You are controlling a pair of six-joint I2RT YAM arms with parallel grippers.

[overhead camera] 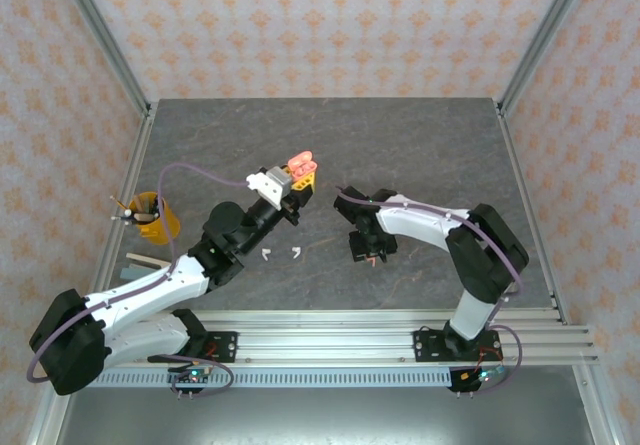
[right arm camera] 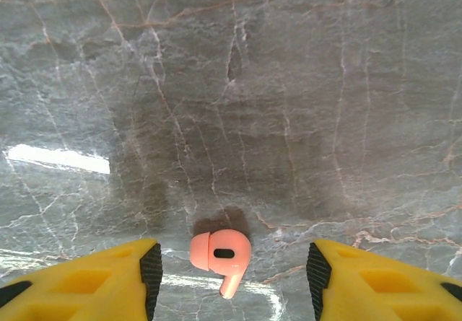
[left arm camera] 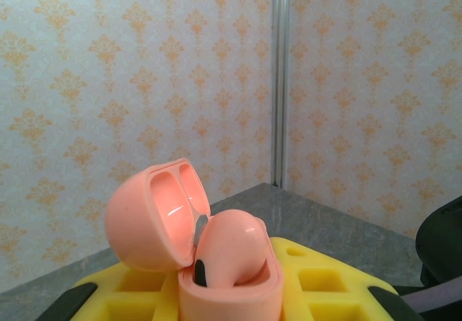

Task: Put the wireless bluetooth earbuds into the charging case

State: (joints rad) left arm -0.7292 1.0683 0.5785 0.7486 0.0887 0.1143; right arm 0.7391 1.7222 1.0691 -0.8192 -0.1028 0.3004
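1. At the far left, an orange cup (overhead camera: 158, 221) is standing near the edge of the grey stone table (overhead camera: 420, 145), well apart from the work. I judge it is playing no part in this step.
2. The left gripper (overhead camera: 298, 173) is holding the coral-pink charging case (left arm camera: 231, 292) raised above the table, with its yellow fingers (left arm camera: 354, 281) clamped on the lower half. The lid (left arm camera: 155, 216) is standing open and tilted back. The case is probably being held this way to give the other arm a steady, open target.
3. The seated earbud (left arm camera: 232, 242), coral-pink, is sitting in the case with its rounded head rising above the rim. I cannot tell how the place beside it is looking.
4. Two white earbuds (overhead camera: 267, 254) (overhead camera: 297, 253) are lying on the table just beside the left arm, between the two grippers, and nothing is touching them. They are probably waiting for a later turn.
5. The right gripper (right arm camera: 232, 274) is pointing down at the table with its fingers apart, one on each side of the loose earbud (right arm camera: 220, 252). This coral-pink earbud is lying flat with its stem towards the wrist camera, and the fingers are not touching it. In my judgement, the gripper is being lined up to pinch this earbud and carry it to the open case.
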